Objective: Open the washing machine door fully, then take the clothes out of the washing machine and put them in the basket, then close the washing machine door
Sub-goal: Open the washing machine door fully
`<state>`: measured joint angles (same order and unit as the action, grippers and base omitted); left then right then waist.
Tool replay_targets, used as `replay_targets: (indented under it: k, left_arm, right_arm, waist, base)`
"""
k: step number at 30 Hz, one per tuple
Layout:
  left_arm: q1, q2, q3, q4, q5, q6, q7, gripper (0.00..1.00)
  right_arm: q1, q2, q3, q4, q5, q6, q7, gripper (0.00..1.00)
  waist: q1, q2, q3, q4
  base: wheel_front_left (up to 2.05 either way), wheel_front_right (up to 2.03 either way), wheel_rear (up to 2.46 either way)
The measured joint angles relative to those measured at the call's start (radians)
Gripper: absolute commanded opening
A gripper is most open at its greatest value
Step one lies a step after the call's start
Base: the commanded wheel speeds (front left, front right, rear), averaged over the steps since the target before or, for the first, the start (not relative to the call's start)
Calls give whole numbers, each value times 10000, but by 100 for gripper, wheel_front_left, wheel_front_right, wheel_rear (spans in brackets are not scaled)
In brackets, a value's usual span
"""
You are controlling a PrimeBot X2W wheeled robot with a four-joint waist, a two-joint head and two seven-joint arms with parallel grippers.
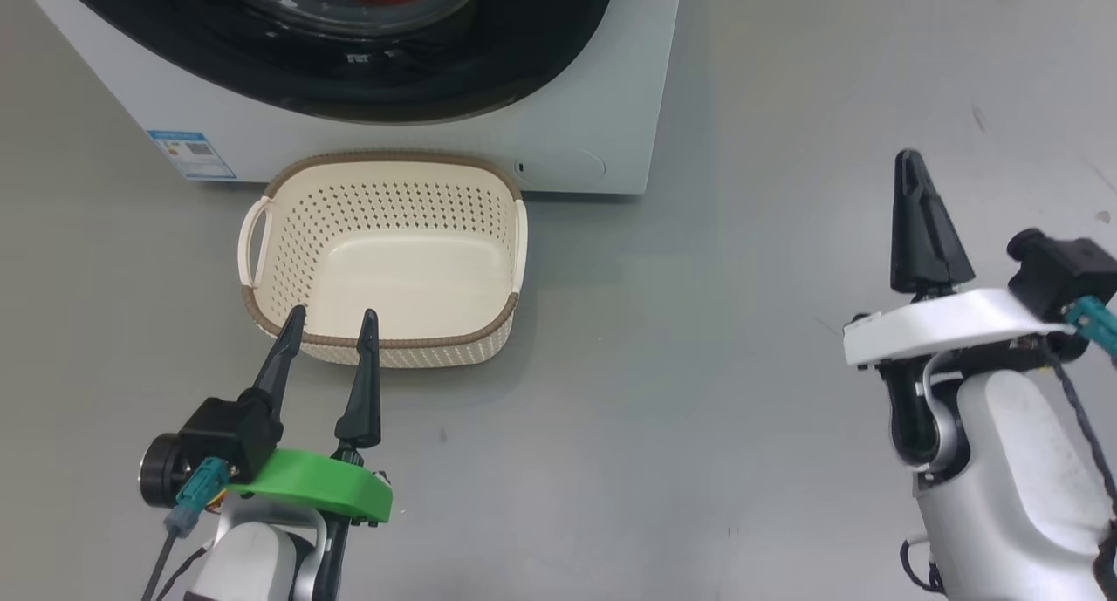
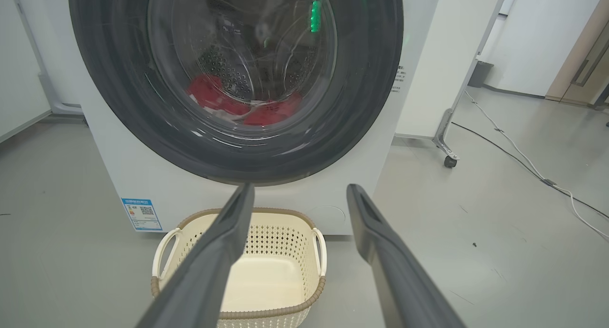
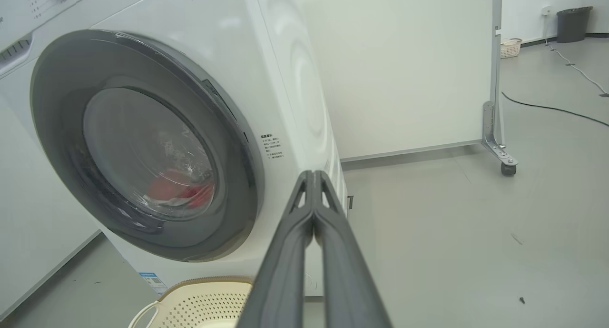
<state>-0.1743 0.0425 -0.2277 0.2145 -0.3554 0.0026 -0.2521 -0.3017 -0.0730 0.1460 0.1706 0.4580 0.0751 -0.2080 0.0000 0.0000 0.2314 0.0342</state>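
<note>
Cream perforated plastic basket sits below the closed glossy black-rimmed round door to catch red clothes; left gripper gapes empty, right gripper is pinched together, empty.

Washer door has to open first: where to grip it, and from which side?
Probably the washing machine door at its right rim, where a dark recess looks like a handle; come from the right with the right gripper, as the rim sits flush elsewhere.

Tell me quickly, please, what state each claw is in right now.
Left claw: open, holding nothing.
Right claw: closed, holding nothing.
</note>
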Motion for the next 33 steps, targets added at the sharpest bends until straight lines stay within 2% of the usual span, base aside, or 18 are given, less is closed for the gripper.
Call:
replay_targets:
  k: [9, 19, 26, 33]
  left_arm:
    - [-639, -13, -198, -355, -303, -82, 0, 100]
    - [-1313, -36, -405, -614, -546, -94, 0, 100]
    - [-1708, -63, -487, -631, -667, -96, -2, 100]
    - [-2096, -98, -617, -635, -844, -180, -2, 100]
  right_arm:
    - [-2160, -69, -663, -345, 1465, 150, 1131, 0]
    - [-4330, -54, -1248, -408, 3097, 128, 2428, 0]
    - [-5879, -44, -1475, -79, 4422, -100, 3616, 0]
    - [-7194, -17, -1559, 416, 5724, -575, 4700, 0]
  waist:
    - [0, 0, 1206, 408]
    - [0, 0, 2322, 817]
    - [1, 0, 3097, 1166]
    - [1, 0, 3702, 1506]
  base:
    - [0, 0, 0]
    - [0, 0, 0]
    - [0, 0, 0]
    - [0, 0, 0]
